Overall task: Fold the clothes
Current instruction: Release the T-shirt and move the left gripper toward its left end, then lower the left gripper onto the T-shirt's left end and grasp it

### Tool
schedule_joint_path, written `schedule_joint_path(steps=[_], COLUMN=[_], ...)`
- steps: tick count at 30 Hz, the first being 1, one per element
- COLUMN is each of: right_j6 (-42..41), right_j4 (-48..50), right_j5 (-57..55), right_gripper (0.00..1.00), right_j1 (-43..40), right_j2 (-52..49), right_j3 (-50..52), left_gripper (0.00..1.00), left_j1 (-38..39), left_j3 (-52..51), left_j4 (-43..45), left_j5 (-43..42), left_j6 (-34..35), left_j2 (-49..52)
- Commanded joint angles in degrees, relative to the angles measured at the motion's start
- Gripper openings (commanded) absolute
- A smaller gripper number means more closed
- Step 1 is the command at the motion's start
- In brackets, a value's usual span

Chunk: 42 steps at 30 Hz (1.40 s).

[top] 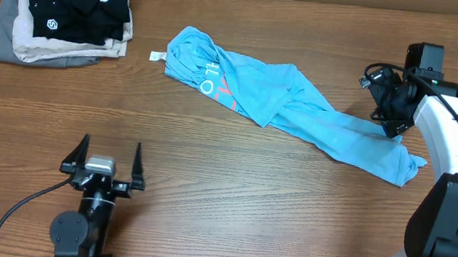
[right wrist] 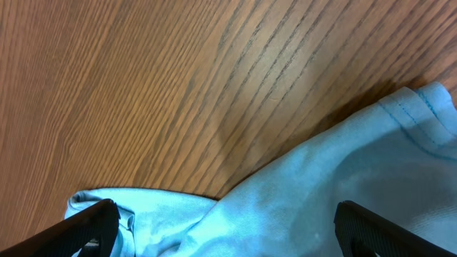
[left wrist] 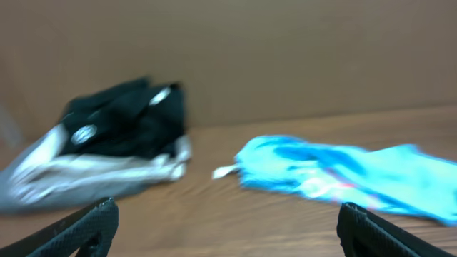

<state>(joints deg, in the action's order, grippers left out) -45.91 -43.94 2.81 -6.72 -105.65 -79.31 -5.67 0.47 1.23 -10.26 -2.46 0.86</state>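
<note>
On the right gripper [right wrist: 228, 232] the jaws are spread fully and nothing is held. It is hung just over the right end of the shirt [top: 300, 111]. In the wrist view, cloth is seen between and below the fingers, but no contact can be confirmed. It is probably placed there so that an edge at that end can be pinched. Which edge cannot be told, as the cloth is bunched.

On the left gripper [top: 111, 145] the jaws are also wide apart and empty. It is moving, held well up, near the front edge of the table [top: 228, 215], well apart from the shirt and aimed at the far side. Its wrist view is blurred, so fine detail there is not to be trusted.

The shirt is laid as a crumpled diagonal strip from far-centre to near-right. The neck tag [top: 157, 55] is at the left end and the lettering [top: 216, 88] is partly creased under. Sleeves cannot be made out.

No fold is judged to be started, since flattening is needed first. The two ends would best be taken and drawn apart, which would explain the right arm's position. The left would be needed at the tag end.

The stack [top: 60, 18] of folded garments, black on top, is kept at the far left, well apart and presumably out of the work zone.

Risk: with thin cloth, two layers may be taken in one pinch.
</note>
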Motion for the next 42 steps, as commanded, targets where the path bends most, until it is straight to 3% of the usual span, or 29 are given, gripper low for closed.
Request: schedule_joint_path(steps=[1,3,7,11,15,25,27,32,35,39,42], right_j6=[-0.2,-0.2,-0.2,-0.2,-0.2,-0.2,-0.2,-0.2,-0.2,-0.2,-0.2], right_j4=[0.3,0.4,0.4,0.4,0.4,-0.4,-1.2,-1.6,-1.4,-1.4,-1.5], right_j5=[0.5,0.5,0.5,0.5,1.3,2.9,2.9,2.9,2.9,2.9,2.9], right_gripper=[1.00,1.00,1.00,1.00,1.00,1.00,1.00,1.00,1.00,1.00,1.00], right_j1=[0.0,0.0,0.0,0.0,0.0,0.0,0.0,0.0,0.0,0.0,0.0], right_j2=[0.1,0.1,0.1,0.1,0.1,0.1,0.1,0.1,0.1,0.1,0.1], right_j3=[0.1,0.1,0.1,0.1,0.1,0.1,0.1,0.1,0.1,0.1,0.1], left_gripper=[1.00,1.00,1.00,1.00,1.00,1.00,1.00,1.00,1.00,1.00,1.00], left_j1=[-0.3,-0.3,-0.3,-0.3,-0.3,2.9,3.8,7.2,11.1,18.9,24.7], left_j3=[-0.2,-0.2,0.7,4.7,12.5,41.6,45.6,51.3,53.6,58.1,62.3], left_j4=[5.2,10.1,17.3,16.2,15.3,11.6,12.5,17.3,15.0,4.2,-5.7], left_j5=[-18.2,-21.4,-19.7,-19.7,-22.1,-50.3,-57.3,-65.2,-64.5,-53.6,-44.4], left_j6=[3.3,5.2,7.7,7.8,7.6,7.6,7.7,9.1,10.3,12.5,8.7], left_j2=[-0.5,-0.5,-0.3,3.8,15.8,56.9,63.0,74.6,79.7,86.6,90.9])
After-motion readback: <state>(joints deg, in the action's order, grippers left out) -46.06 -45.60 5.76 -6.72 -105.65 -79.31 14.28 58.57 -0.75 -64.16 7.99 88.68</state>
